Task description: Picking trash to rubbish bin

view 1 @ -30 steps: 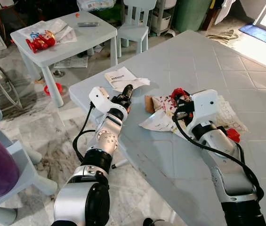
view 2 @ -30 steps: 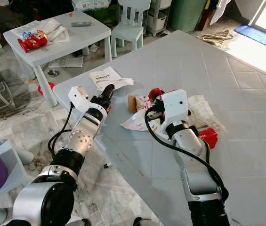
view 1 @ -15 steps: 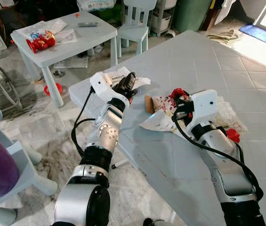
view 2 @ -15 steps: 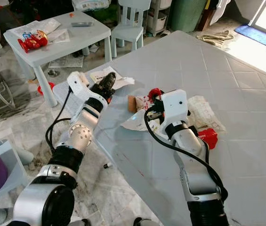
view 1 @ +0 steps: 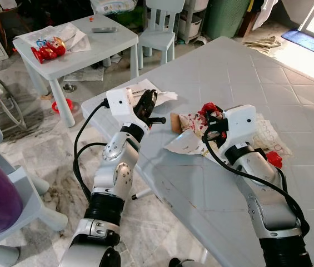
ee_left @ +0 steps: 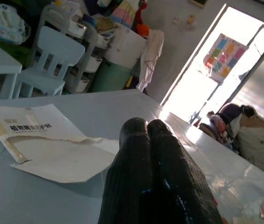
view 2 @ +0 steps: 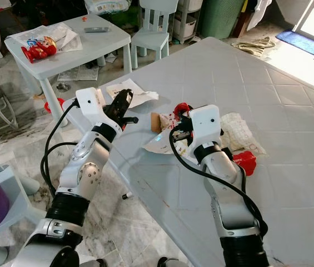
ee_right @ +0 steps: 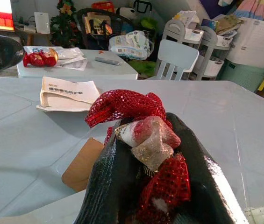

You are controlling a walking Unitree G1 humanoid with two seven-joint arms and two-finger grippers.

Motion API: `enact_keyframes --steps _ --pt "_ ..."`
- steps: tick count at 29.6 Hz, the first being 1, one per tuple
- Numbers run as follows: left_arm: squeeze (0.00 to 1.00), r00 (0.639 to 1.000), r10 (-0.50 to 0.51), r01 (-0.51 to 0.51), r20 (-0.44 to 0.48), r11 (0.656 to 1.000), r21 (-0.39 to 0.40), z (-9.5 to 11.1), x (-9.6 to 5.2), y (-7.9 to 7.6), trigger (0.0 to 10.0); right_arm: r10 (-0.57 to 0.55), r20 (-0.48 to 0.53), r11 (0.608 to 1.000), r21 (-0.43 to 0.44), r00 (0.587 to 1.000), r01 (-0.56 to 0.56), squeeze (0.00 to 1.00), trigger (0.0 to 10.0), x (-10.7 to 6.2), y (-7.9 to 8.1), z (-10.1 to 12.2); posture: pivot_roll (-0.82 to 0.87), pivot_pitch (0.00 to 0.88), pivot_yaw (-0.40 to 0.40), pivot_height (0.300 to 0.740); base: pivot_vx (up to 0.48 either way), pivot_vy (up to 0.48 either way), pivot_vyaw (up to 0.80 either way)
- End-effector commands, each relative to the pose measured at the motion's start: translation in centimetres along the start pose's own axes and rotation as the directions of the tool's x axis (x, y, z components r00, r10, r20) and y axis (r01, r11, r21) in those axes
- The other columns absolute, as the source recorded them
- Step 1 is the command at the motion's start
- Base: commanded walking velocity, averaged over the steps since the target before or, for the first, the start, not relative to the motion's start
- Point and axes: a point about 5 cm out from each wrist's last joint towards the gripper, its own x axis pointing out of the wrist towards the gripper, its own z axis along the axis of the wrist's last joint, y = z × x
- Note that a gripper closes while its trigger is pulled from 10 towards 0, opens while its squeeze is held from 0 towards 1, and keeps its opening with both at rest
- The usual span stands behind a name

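Tiled table (view 1: 290,83): right pincer (ee_right: 146,154) pinches red mesh (ee_right: 127,105).

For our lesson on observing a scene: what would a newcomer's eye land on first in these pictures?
The right pincer, shut on a wad of red mesh, sits over the crumpled wrappers mid-table. Beside it the left pincer, fingers together, hangs above the torn envelope at the table corner. Behind stands a small table bearing a red toy.

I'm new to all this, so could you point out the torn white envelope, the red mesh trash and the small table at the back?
torn white envelope (ee_left: 43,140), left wrist view, its printed flap
red mesh trash (ee_right: 124,105), right wrist view, its top fold
small table (view 1: 109,40), left eye view, bare top
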Motion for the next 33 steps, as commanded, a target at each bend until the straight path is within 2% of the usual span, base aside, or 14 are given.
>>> enact_keyframes --steps 1,7,8,9,10,24,26,33 --pt "0.0 0.998 -0.065 0.065 -0.003 0.997 0.029 0.1 0.0 -1.3 0.0 -0.006 0.008 1.0 -0.006 1.0 0.006 0.0 0.0 0.1 -0.1 0.2 -0.03 0.116 -0.08 0.74 0.0 0.0 0.0" --pt "0.0 0.996 -0.09 0.091 -0.02 0.994 0.06 -0.5 0.0 -2.2 0.0 -0.01 0.008 1.0 -0.008 1.0 0.01 0.0 0.0 0.0 -0.2 0.1 -0.04 0.116 -0.078 0.74 0.0 0.0 0.0" --pt "0.0 0.996 -0.091 0.092 -0.027 0.993 0.069 -0.6 0.0 -2.4 3.7 -0.011 0.007 1.0 -0.008 1.0 0.011 0.0 0.0 0.0 -0.2 0.1 -0.04 0.116 -0.078 0.74 0.0 0.0 0.0" --pt "0.51 0.996 -0.091 0.092 -0.026 0.994 0.065 -0.7 0.1 -2.5 10.0 -0.011 0.007 1.0 -0.008 1.0 0.011 0.0 0.0 0.0 -0.2 0.1 -0.04 0.116 -0.078 0.74 0.0 0.0 0.0" --pt "1.0 0.995 -0.092 0.093 -0.028 0.994 0.058 -0.8 0.1 -2.6 10.0 -0.011 0.007 1.0 -0.007 1.0 0.011 0.0 0.0 0.0 -0.2 0.1 -0.03 0.118 -0.079 0.74 0.0 0.0 0.0" --pt "1.0 0.986 -0.144 0.144 -0.083 0.99 -0.009 -2.5 -0.5 -4.4 10.0 -0.014 0.003 1.0 -0.015 1.0 0.014 0.0 0.0 -0.1 -0.3 0.1 -0.04 0.126 -0.084 0.74 0.0 0.0 0.0" --pt "1.0 0.985 -0.145 0.145 -0.092 0.989 -0.016 -2.7 -0.5 -4.5 10.0 -0.024 -0.003 0.999 -0.035 1.0 0.024 0.0 0.0 -0.1 -0.4 0.1 -0.04 0.126 -0.086 0.74 0.0 0.0 0.0" --pt "1.0 0.98 -0.163 0.162 -0.118 0.987 -0.013 -3.2 -0.6 -5.1 10.0 -0.147 -0.053 0.979 -0.148 0.988 0.138 0.0 0.0 -0.2 -2.6 -0.7 -0.04 0.127 -0.088 0.74 0.0 0.0 0.0"
